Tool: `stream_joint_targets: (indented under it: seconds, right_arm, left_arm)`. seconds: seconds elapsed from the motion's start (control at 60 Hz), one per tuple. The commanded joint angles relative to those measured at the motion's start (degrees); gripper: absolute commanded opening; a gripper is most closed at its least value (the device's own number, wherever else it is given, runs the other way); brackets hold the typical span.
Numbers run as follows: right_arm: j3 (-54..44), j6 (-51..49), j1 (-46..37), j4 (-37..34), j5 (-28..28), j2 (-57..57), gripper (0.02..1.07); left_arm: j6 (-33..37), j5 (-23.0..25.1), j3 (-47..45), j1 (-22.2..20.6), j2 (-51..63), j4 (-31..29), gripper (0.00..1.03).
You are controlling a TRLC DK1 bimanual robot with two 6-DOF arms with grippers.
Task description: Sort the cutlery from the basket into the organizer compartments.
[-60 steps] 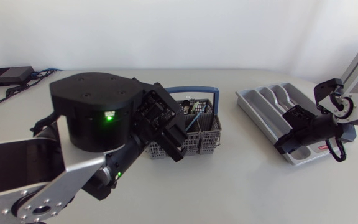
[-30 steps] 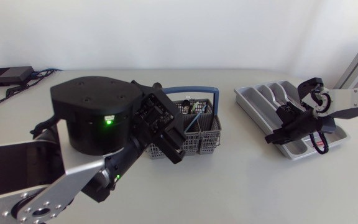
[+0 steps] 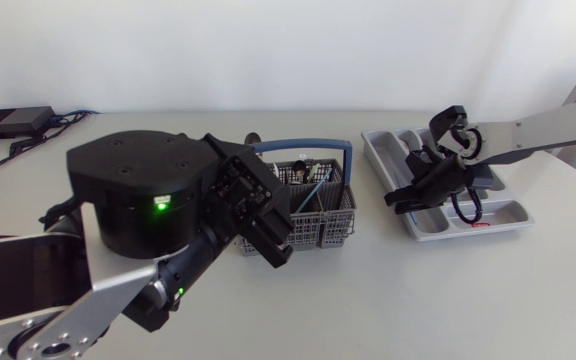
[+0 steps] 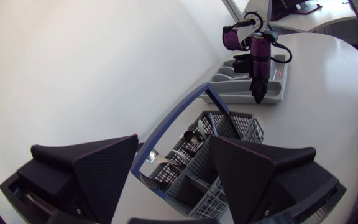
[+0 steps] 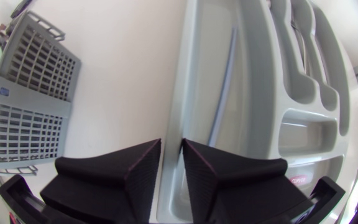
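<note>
A grey cutlery basket (image 3: 318, 215) with a blue handle (image 4: 173, 118) stands mid-table with spoons (image 4: 191, 137) upright in it. My left gripper (image 3: 280, 238) hangs open just in front of it. In the left wrist view, the left gripper (image 4: 173, 144) has wide-spread fingers that frame the basket (image 4: 229, 134). The grey organizer (image 3: 488, 215) lies to the right, with cutlery in its far compartments (image 5: 297, 25) and a pale blue stick (image 5: 222, 93) in a long one. My right gripper (image 3: 400, 197) sits at its basket-side wall. In the right wrist view, the right gripper (image 5: 171, 155) pinches that rim (image 5: 182, 74).
A black box (image 3: 13, 122) with cables lies at the far left. The basket's side (image 5: 30, 93) is a short way from the organizer, with bare table (image 5: 129, 74) between them. Bare table (image 3: 388, 300) runs along the near side.
My right gripper has moved left toward the basket. The organizer has slid and turned with it. My left arm has shifted only slightly.
</note>
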Motion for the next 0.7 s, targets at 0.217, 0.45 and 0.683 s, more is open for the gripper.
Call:
stream_joint_targets:
  seconds: [0.217, 0.45, 0.683]
  right_arm:
    - [-6.3, -2.6, 0.8, 0.8, 0.5, -10.1, 0.80]
    - [-8.8, -11.3, -11.9, 1.3, 0.0, -14.1, 0.80]
    - [-6.0, -18.8, -23.7, 6.0, -2.6, -4.1, 0.71]
  left_arm:
    - [-1.3, 0.5, -1.5, 0.1, -0.7, 1.1, 0.79]
    - [-1.4, 0.5, -1.5, -0.2, -0.7, 1.2, 0.79]
    - [-1.5, 0.5, -1.3, -0.6, -0.4, 1.2, 0.79]
